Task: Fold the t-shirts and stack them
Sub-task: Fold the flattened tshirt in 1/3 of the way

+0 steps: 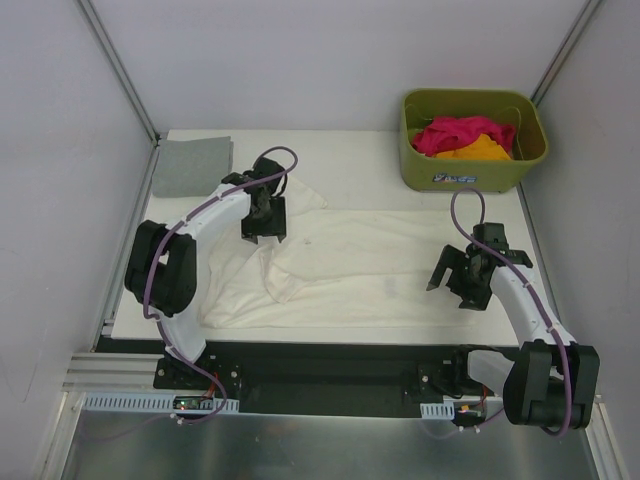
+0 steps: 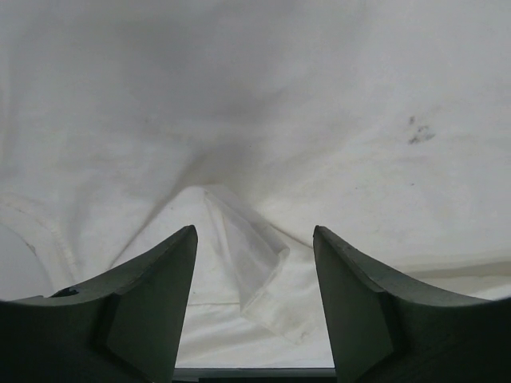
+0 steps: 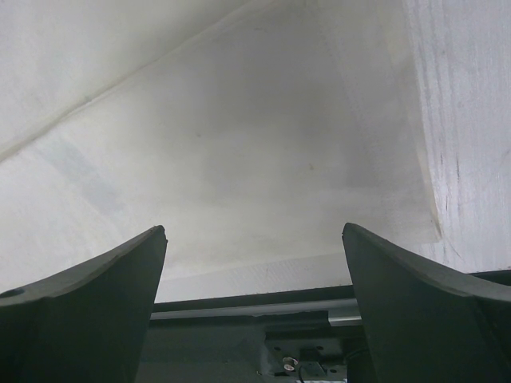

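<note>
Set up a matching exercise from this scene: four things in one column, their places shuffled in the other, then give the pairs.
1. cream-white t-shirt
2. grey t-shirt
3. magenta-pink t-shirt
4. right hand

A. inside the olive-green basket
B. open, above the near right part of the cream fabric
C. far left corner of the table
D. spread across the middle of the table

Pairs: 1-D, 2-C, 3-A, 4-B.
</note>
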Robot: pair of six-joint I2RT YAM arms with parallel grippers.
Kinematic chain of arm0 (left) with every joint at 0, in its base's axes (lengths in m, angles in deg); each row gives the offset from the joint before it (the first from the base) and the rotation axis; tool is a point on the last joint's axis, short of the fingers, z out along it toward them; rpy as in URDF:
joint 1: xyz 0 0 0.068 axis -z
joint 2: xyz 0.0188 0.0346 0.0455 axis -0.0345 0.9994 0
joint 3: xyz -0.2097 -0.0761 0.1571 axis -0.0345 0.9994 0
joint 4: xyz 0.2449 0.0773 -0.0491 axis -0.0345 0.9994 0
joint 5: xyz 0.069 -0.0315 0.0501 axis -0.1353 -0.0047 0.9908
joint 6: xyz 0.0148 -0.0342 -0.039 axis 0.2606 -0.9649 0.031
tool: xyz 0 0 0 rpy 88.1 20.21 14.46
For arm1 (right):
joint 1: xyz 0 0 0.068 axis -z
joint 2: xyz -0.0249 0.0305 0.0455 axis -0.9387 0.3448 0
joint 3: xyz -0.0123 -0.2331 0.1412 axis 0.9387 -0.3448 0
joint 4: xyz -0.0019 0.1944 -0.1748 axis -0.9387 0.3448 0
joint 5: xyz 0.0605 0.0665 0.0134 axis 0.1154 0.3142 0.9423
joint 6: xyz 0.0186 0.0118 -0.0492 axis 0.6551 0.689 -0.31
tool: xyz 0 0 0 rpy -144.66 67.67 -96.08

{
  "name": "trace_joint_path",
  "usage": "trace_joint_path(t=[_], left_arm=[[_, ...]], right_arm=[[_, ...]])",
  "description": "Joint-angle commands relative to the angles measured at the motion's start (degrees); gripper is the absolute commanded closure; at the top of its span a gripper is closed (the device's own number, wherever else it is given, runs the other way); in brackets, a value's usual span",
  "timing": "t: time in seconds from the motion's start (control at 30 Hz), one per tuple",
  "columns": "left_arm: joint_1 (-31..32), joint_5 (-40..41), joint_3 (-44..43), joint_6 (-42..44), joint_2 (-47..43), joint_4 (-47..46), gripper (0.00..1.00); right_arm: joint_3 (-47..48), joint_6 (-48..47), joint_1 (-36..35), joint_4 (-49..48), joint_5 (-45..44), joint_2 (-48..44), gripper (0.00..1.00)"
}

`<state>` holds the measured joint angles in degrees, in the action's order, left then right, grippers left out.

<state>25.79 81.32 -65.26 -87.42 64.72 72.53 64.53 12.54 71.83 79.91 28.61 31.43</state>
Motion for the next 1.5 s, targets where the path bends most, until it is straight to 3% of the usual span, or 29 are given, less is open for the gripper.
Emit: trace_joint_path(t=[0.0, 0.07, 0.1, 0.23, 0.43, 0.6, 1.1, 1.13, 1.2, 1.27, 1.33, 1.37, 1.47], left_arm=[[1.1, -0.7, -2.0, 0.8, 1.1, 1.1, 0.41], [1.7, -0.4, -2.2, 1.0, 1.8, 1.3, 0.50], [1.8, 0.3, -2.3, 1.0, 2.2, 1.5, 0.71], [1.8, 3.7, -2.7, 0.2, 2.7, 2.2, 1.00], [1.4, 10.5, -2.8, -1.8, 1.3, 3.5, 1.00], [-1.1, 11.3, -4.1, -4.2, 2.2, 4.1, 1.00], [-5.9, 5.7, -12.6, -5.1, 10.3, 4.5, 1.00], [-5.9, 5.2, -12.8, -5.2, 10.6, 4.7, 0.88], [-6.1, 4.7, -12.9, -5.5, 10.8, 5.0, 0.76], [-6.1, 4.6, -12.5, -5.6, 10.2, 5.2, 0.55], [-6.1, 4.7, -11.1, -5.7, 8.3, 5.5, 0.41], [-6.1, 4.7, -10.5, -5.7, 7.3, 5.7, 0.25], [-5.9, 2.8, -4.5, -5.7, -0.5, 5.6, 0.06]], right_arm=[[0.8, -0.7, -0.1, -0.2, -0.2, 0.0, 0.03], [0.7, -0.7, -0.1, -0.3, -0.2, 0.0, 0.03], [0.7, -0.8, -0.1, -0.2, -0.3, -0.1, 0.03], [0.7, -0.8, -0.1, -0.1, -0.4, -0.4, 0.03], [1.0, -1.0, -0.1, 0.1, -0.1, -0.8, 0.03], [1.4, -2.2, -0.2, 0.3, 0.6, -1.1, 0.03], [2.6, -3.9, -1.4, 1.2, -0.3, -2.0, 0.03], [2.7, -4.2, -1.5, 1.2, -0.3, -2.2, 0.03], [2.7, -4.3, -1.8, 1.5, -0.5, -2.4, 0.03], [2.7, -4.3, -1.9, 1.6, -0.8, -2.7, 0.03], [2.7, -4.4, -1.9, 1.7, -0.8, -2.9, 0.03], [2.7, -4.4, -1.9, 1.8, -0.7, -3.0, 0.03], [2.6, -4.5, -2.9, 1.7, -0.6, -3.3, 0.03]])
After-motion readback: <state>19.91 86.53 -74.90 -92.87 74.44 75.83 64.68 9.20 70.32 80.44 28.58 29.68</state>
